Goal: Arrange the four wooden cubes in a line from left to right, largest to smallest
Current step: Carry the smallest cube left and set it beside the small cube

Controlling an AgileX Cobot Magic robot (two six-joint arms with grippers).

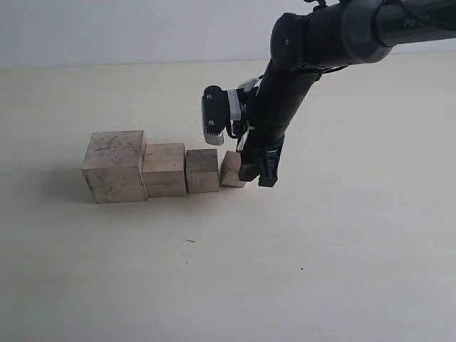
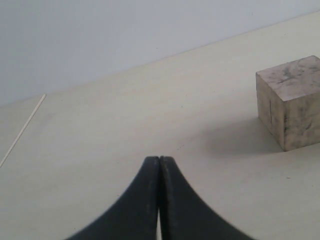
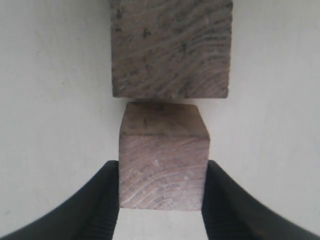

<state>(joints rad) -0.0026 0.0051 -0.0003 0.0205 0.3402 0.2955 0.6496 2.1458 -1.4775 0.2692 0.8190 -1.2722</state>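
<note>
The smallest cube (image 3: pixel 163 165) looks light and stiff, right tool (image 3: pixel 161 200) pinching its flat sides mid-frame, left tool (image 2: pixel 159 162) closed on nothing.

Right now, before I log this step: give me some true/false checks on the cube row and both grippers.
1. In the exterior view the row runs from the largest cube on the left to the smallest cube on the right. True.
2. The left gripper holds a cube. False: it is shut and empty.
3. The right gripper has a finger on each side of the smallest cube. True.
4. The smallest cube is stacked on another. False: it is held in the right gripper, beside the second-smallest cube.
</note>
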